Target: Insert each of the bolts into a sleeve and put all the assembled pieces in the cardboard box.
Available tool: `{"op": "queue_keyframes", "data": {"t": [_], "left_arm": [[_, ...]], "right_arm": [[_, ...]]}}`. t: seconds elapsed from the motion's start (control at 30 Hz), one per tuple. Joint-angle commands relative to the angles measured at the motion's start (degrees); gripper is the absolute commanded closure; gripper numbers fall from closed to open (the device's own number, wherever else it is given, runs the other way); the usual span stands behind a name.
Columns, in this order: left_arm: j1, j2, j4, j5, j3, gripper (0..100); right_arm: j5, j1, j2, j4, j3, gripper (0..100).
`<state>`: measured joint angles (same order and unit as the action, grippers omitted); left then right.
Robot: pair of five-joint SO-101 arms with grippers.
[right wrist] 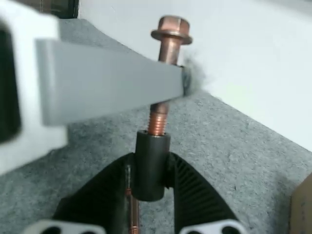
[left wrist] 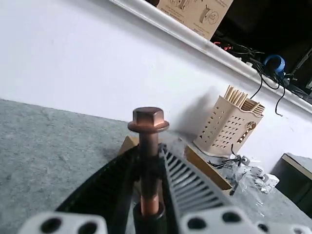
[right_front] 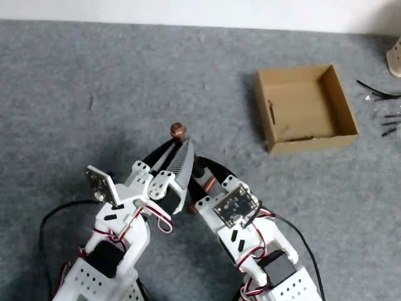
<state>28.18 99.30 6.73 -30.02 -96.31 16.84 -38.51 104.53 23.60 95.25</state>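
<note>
My left gripper [right_front: 179, 149] is shut on the shaft of a copper bolt [left wrist: 147, 127], which stands upright with its hex head [right_front: 178, 130] above the fingers. My right gripper [right wrist: 150, 171] is shut on a black sleeve [right wrist: 150, 165], held upright directly under the bolt. The bolt's threaded tip [right wrist: 157, 122] sits at the sleeve's mouth, just inside it. One grey finger of the left gripper [right wrist: 107, 87] crosses in front of the bolt. The open cardboard box [right_front: 306, 106] stands at the far right, with nothing visible inside.
A second copper bolt [right_front: 209, 185] lies on the grey carpet under the right gripper. Black loose parts [right_front: 383, 106] lie right of the box. A beige holder with sticks [left wrist: 231, 124] stands by the white wall. Both arms crowd the near centre.
</note>
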Motion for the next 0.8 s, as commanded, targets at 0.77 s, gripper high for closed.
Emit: {"op": "queue_keyframes", "data": {"t": [0.77], "left_arm": [[2.7,-0.2,2.1,0.0,-1.2,99]], "right_arm": [[0.4,-0.9,0.9,-4.5,-6.8,99.4]]}}
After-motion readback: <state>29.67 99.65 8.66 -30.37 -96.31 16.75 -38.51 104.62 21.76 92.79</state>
